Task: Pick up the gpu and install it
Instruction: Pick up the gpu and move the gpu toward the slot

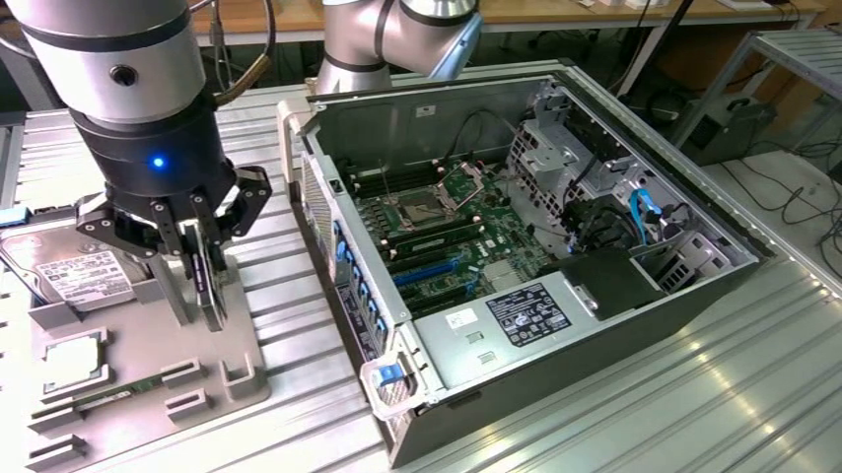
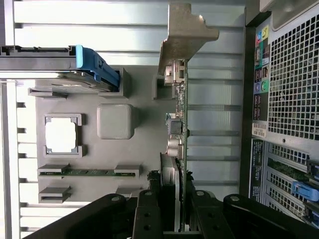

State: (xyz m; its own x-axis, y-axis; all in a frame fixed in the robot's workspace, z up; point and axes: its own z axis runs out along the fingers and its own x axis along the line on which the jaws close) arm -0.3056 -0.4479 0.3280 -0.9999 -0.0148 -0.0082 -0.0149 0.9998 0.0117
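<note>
Right now we see the gpu [image 1: 211,294] [image 2: 180,124] standing on edge over the gray holder tray [image 1: 145,379], its silver bracket [image 2: 185,35] at 1 end. The gripper [image 1: 195,268] [image 2: 172,199] pinches it from both faces. We cannot tell whether it rests in its slot. Just beside the tray, 1 open computer case [image 1: 632,345] lies on the ribbed metal table [image 1: 658,419]; a wooden workbench [image 1: 553,12] and floor cables [image 1: 803,197] sit beyond

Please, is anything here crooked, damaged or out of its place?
Nothing stands out. The thin green silver-bracketed circuit-board gpu stands straight on edge over the grey plastic holder tray, clamped in the black gripper. The narrow green memory stick lies level in its slot. The open black computer case looks undamaged.
</note>
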